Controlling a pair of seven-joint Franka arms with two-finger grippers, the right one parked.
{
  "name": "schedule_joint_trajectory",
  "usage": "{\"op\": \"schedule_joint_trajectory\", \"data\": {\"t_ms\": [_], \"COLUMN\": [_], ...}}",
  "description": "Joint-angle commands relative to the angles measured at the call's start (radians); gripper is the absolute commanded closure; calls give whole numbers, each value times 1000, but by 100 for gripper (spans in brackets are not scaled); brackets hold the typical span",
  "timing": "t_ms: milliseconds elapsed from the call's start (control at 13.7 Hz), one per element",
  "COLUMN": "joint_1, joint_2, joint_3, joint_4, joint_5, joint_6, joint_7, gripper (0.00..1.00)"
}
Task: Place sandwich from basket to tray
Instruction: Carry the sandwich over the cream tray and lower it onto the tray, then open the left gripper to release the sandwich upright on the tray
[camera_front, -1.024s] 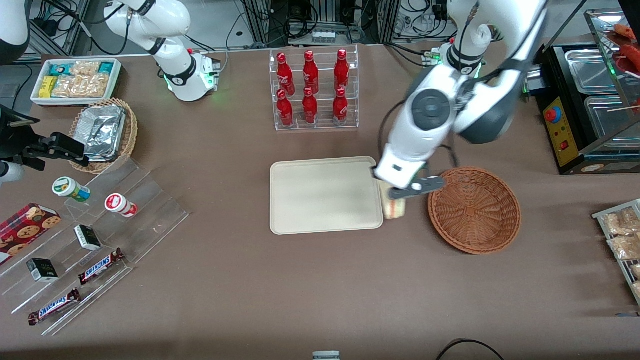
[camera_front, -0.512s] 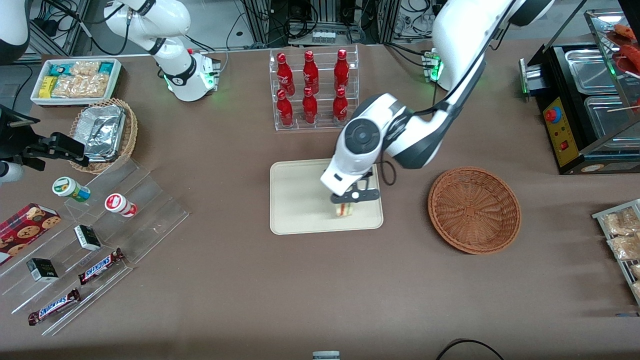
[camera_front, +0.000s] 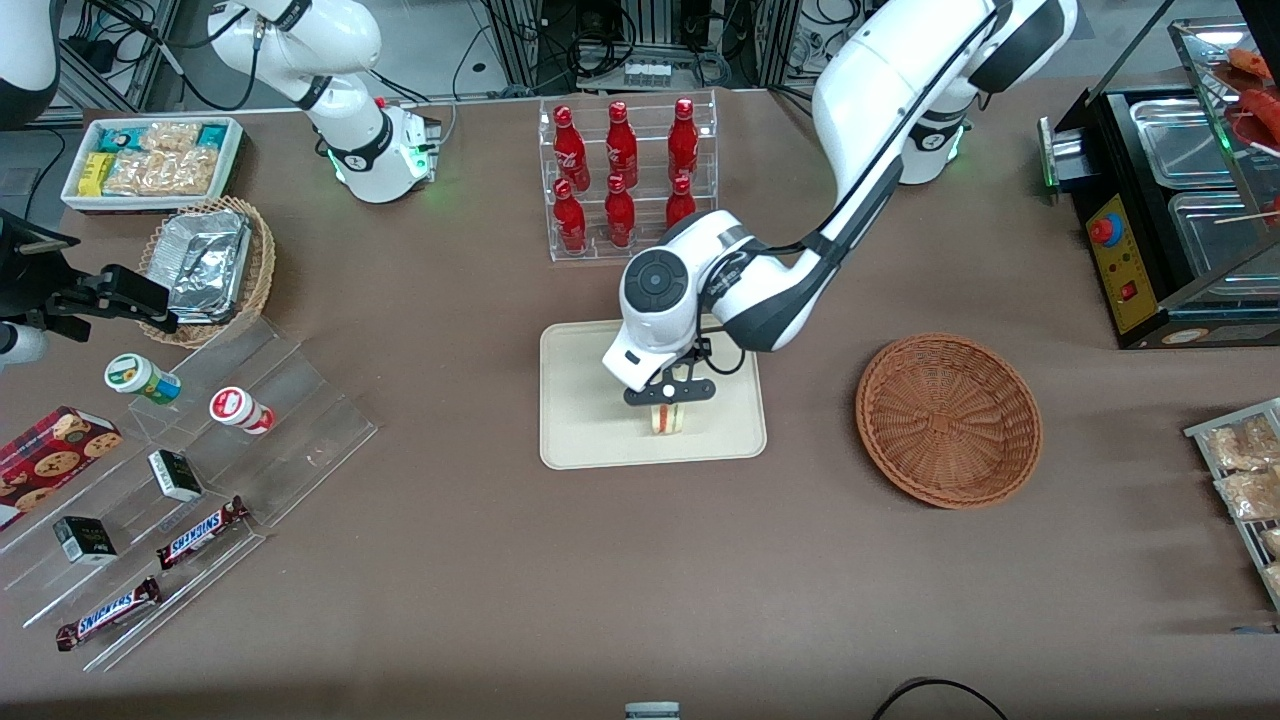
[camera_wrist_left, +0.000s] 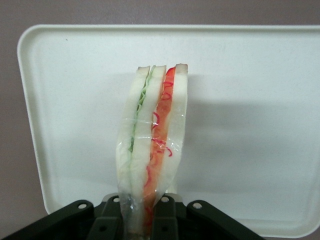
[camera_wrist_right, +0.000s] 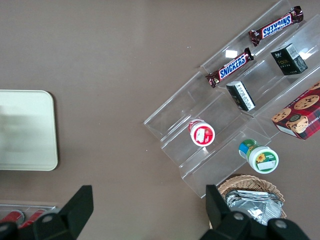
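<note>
My left gripper (camera_front: 669, 394) hangs over the cream tray (camera_front: 580, 430), shut on the sandwich (camera_front: 668, 418). In the left wrist view the sandwich (camera_wrist_left: 152, 145) is a clear-wrapped wedge of white bread with green and red-orange filling, pinched between the black fingers (camera_wrist_left: 112, 220) of the gripper (camera_wrist_left: 138, 222) and pointing out over the tray (camera_wrist_left: 250, 125). Whether the wedge touches the tray surface I cannot tell. The reddish-brown wicker basket (camera_front: 948, 419) sits empty on the table beside the tray, toward the working arm's end.
A clear rack of red bottles (camera_front: 625, 178) stands farther from the front camera than the tray. A tan basket with a foil container (camera_front: 208, 265), a white snack bin (camera_front: 150, 160) and a clear stepped stand with candy bars (camera_front: 190, 470) lie toward the parked arm's end.
The arm has carried the sandwich from the gap between basket and tray to over the tray, moving toward the parked arm's end. The grip has stayed shut.
</note>
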Motion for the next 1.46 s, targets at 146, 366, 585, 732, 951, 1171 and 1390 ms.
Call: {"op": "schedule_joint_trajectory", "data": {"t_ms": [146,366,585,732,951,1171,1390], "joint_1": [-34,-44,-54,-54,-44,-37,51], "joint_2": [43,63,73,73,57,14,-107], "joint_3": [12,12,14,14,14,17,18], "joint_4": [43,41,43,43,54,106,103], "joint_5": [22,22,24,25,24,24,12], "joint_6": [24,39,41,41,25,-100,-194], "joint_7": [-90,-107,-111,-101,-98,-112,-95], "gripper": [100,100,54,1,1,1,0]}}
